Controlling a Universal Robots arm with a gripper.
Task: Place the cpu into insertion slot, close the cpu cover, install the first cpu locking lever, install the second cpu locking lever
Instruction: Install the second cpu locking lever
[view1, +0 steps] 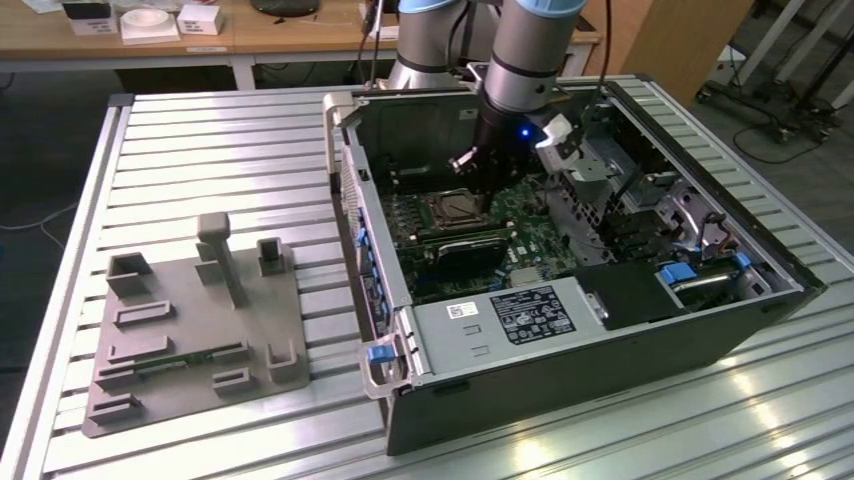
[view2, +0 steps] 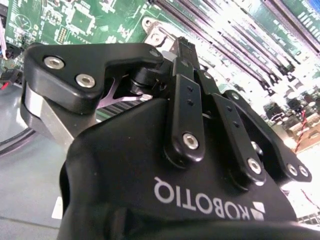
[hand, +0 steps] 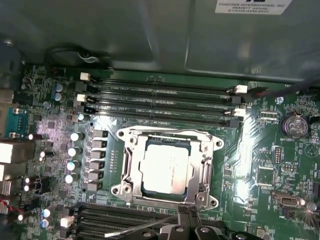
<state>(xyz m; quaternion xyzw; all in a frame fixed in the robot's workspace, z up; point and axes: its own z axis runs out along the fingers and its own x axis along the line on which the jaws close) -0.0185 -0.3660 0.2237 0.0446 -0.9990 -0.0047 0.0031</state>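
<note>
On the slatted tabletop (view1: 200, 140), at the exterior view's left, I see a grey fixture block (view1: 194, 335). To its right lies an open computer case (view1: 587, 330). Inside, my gripper (view1: 470, 172) hovers above the insertion slot (hand: 167, 167); its fingers (view2: 186, 60) look pressed together. The cpu (hand: 166, 166) sits in the slot, with the cpu cover (hand: 131, 165) closed around it.
</note>
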